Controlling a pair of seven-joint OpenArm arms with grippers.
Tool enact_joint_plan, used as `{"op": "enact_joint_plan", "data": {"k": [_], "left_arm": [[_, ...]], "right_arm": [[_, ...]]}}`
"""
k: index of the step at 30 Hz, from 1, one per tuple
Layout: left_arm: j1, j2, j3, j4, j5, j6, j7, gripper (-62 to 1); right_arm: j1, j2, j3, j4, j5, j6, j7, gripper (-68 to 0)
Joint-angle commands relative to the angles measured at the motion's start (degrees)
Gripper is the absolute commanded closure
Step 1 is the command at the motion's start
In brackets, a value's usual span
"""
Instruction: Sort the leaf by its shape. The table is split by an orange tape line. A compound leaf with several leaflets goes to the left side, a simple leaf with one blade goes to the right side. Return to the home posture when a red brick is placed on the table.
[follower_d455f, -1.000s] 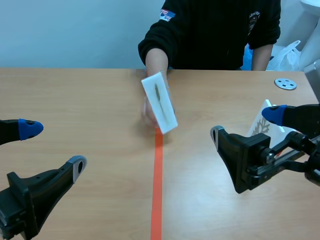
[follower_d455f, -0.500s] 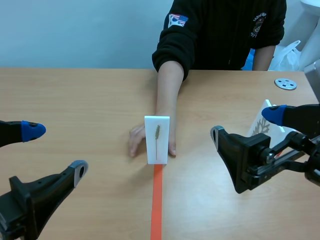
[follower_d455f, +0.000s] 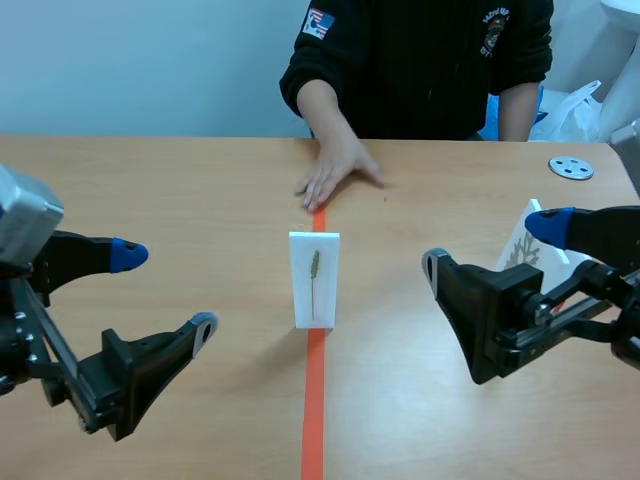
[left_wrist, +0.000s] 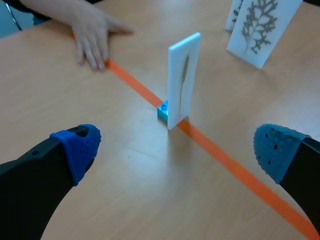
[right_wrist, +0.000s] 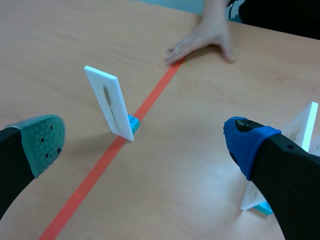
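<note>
Scene view: your left gripper hangs low on the left side of the table, fingers spread wide, holding nothing. Your right gripper sits on the right side, also spread wide with nothing in it. The leaf card stands upright on the orange tape line, between the 2 grippers and apart from both. It shows 1 narrow single blade. A person's hand lies flat on the tape at the far end, beyond the card. A second card with a branched leaf stands behind the right gripper. A metal disc lies at the far right of the table.

Left wrist view: the 2 blue pads stand far apart, nothing between them. The leaf card is ahead of the gripper, roughly in line with the gap, untouched. It stands in a blue block on the tape. The second card is well beyond it.

Right wrist view: fingers wide apart, 1 grey-green pad and 1 blue pad, nothing gripped. The leaf card is ahead, nearer the grey-green pad's side, not touching it. The second card stands just beside the blue-padded finger.
</note>
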Motion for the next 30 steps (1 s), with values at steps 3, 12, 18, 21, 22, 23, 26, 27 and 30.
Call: {"op": "enact_joint_plan", "data": {"k": [3, 12, 18, 21, 22, 23, 26, 27, 30], "left_arm": [[-6.05, 0.33, 3.30, -4.85, -0.55, -0.61, -1.42, -62.3], [-18.34, 3.23, 12.52, -18.82, 4.00, -2.14, -7.96, -62.3], [-25.77, 7.63, 18.97, -27.85, 8.33, -2.51, -12.79, -62.3], [-29.27, 9.92, 21.57, -32.09, 10.62, -2.49, -14.71, -62.3], [-30.36, 10.67, 22.29, -33.46, 11.54, -2.49, -15.41, -62.3], [-31.39, 11.39, 22.97, -34.84, 12.68, -2.49, -16.28, -62.3], [-34.27, 13.40, 24.57, -38.91, 14.78, -2.47, -18.21, -62.3], [-35.04, 13.99, 25.05, -40.22, 15.19, -2.45, -18.93, -62.3], [-36.63, 15.58, 26.75, -43.30, 16.48, -2.23, -20.22, -62.3]], "right_arm": [[0.83, 0.13, 2.14, 0.28, 0.59, -0.02, 1.05, -67.9], [0.83, 0.13, 3.74, 0.28, 0.63, -0.02, 1.09, -67.9], [0.83, 0.13, 3.74, 0.28, 0.63, -0.02, 1.09, -67.9], [0.83, 0.13, 3.74, 0.28, 0.63, -0.02, 1.09, -67.9], [0.83, 0.13, 3.74, 0.28, 0.63, -0.02, 1.09, -67.9], [0.83, 0.13, 3.74, 0.28, 0.63, -0.02, 1.09, -67.9], [0.83, 0.13, 3.74, 0.28, 0.66, -0.02, 1.11, -67.9], [0.83, 0.13, 3.74, 0.28, 0.66, -0.02, 1.11, -67.9], [0.83, 0.13, 3.74, 0.28, 0.68, -0.02, 1.11, -67.9]]}}
